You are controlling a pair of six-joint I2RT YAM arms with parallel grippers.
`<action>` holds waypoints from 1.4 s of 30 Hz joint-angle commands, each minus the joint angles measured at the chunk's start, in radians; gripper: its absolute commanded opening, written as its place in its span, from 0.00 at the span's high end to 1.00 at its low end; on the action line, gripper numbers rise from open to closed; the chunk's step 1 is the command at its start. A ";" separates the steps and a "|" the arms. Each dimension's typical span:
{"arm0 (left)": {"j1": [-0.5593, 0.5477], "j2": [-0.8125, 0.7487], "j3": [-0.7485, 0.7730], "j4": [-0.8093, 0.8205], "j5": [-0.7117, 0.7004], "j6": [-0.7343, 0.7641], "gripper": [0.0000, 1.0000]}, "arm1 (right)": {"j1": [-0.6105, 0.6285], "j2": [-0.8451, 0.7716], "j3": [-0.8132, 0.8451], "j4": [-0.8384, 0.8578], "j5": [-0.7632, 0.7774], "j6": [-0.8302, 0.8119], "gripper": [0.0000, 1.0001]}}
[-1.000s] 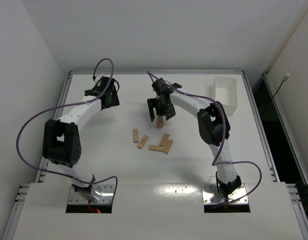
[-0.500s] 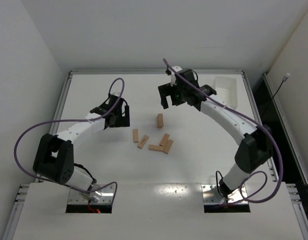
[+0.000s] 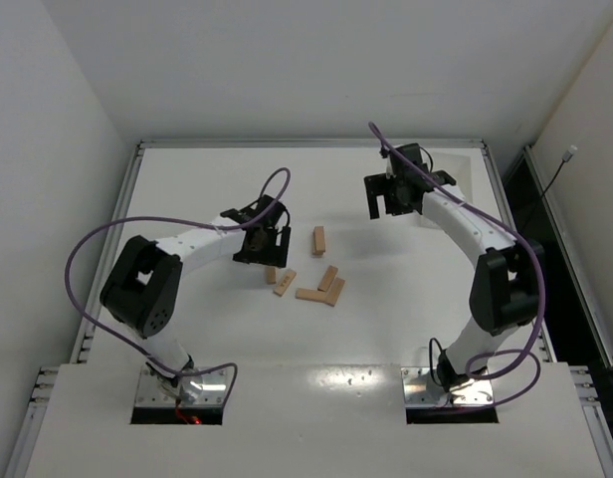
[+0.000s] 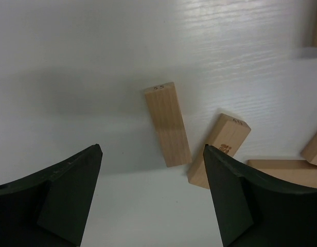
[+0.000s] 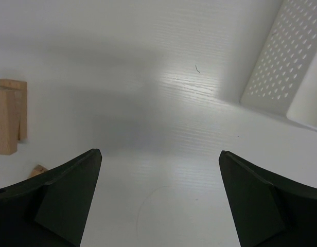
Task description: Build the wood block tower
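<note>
Only the left wrist view shows the stamped end of the nearest wood block (image 4: 167, 123). It lies flat, long axis running away from the camera, with a second block (image 4: 219, 150) angled just beside it. The right wrist view shows two layers in the tower (image 5: 6, 118), and the perforated white tray (image 5: 282, 67). From above, the tower stands mid-bench (image 3: 187, 179), long axis pointing to the far edge. The left gripper (image 3: 264, 246) hovers there on a folded arm, and the right gripper (image 3: 389, 204) on an extended one. Both jaws are spread and empty.
</note>
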 commanded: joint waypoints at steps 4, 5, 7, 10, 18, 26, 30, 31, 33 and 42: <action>-0.005 0.057 0.058 -0.053 0.033 -0.015 0.30 | -0.035 -0.001 0.002 0.015 -0.014 0.014 0.05; -0.005 0.066 0.058 -0.053 0.045 -0.015 0.31 | -0.046 0.000 0.002 0.015 -0.025 0.014 0.05; -0.005 0.081 0.058 -0.053 0.058 -0.015 0.35 | -0.046 0.009 0.002 0.005 -0.037 0.024 0.05; -0.005 0.109 0.076 -0.053 0.082 -0.006 0.39 | -0.057 0.009 0.002 0.005 -0.046 0.024 0.06; -0.005 0.175 0.109 -0.063 0.104 -0.006 0.48 | -0.066 0.027 0.002 0.005 -0.065 0.033 0.06; 0.035 0.240 0.141 -0.072 0.081 -0.046 0.71 | -0.066 0.036 0.002 0.005 -0.074 0.033 0.06; 0.035 0.250 0.176 -0.107 0.022 -0.072 1.00 | -0.066 0.036 0.002 0.005 -0.074 0.033 0.06; 0.035 0.250 0.201 -0.116 0.022 -0.086 1.00 | -0.057 0.036 0.002 0.005 -0.074 0.033 0.06; 0.035 0.259 0.244 -0.153 0.025 -0.113 1.00 | -0.057 0.036 0.002 0.005 -0.074 0.043 0.06; 0.032 0.287 0.541 -0.291 0.119 -0.192 1.00 | -0.047 0.056 0.022 -0.004 -0.103 0.043 0.06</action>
